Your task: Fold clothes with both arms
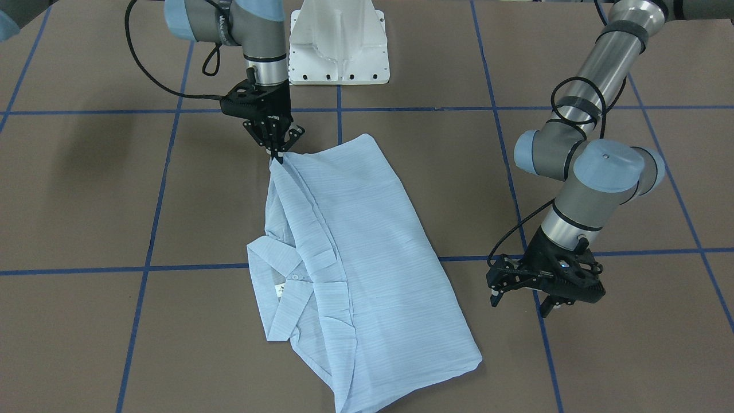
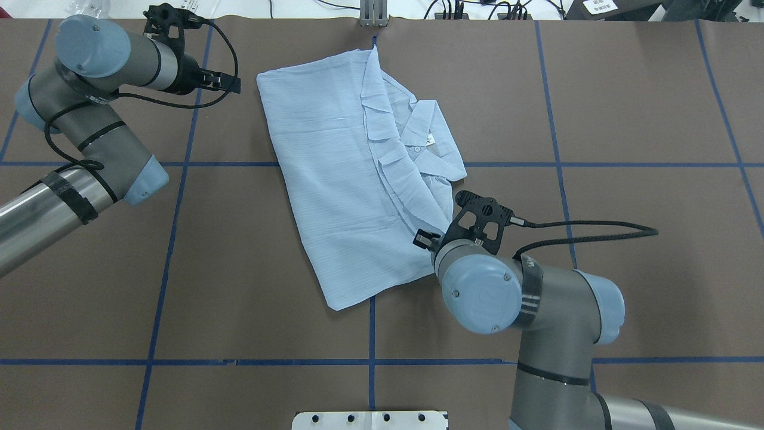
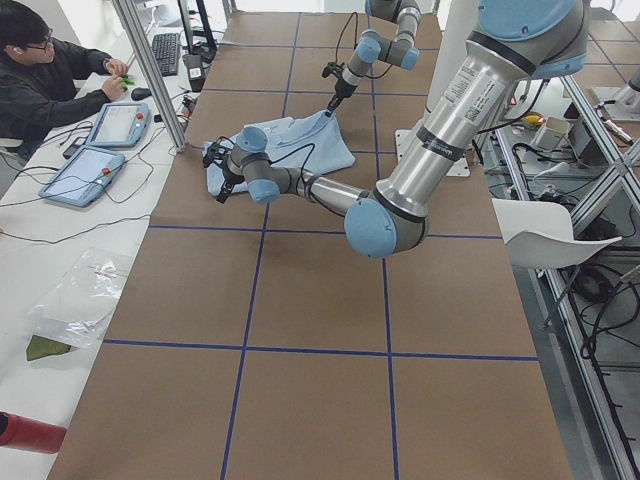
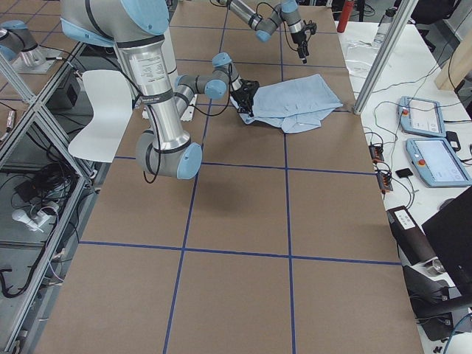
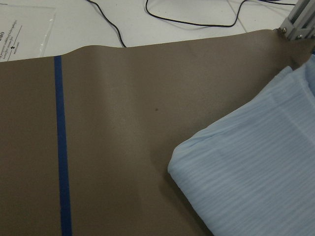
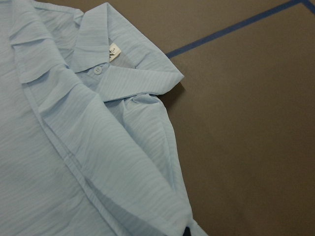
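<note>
The folded light blue shirt (image 1: 367, 246) lies flat on the brown worktop (image 1: 86, 201). The right arm (image 1: 258, 40) has its jaws pinched on one shirt corner. The left arm (image 1: 602, 172) hovers beside the shirt's long edge, jaws apart, holding nothing.

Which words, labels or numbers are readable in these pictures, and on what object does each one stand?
No text reads clearly.
Neck tag of the shirt: print blurred.
White lettering on the right pincer: too small.
Printed sheet: print too small.
</note>
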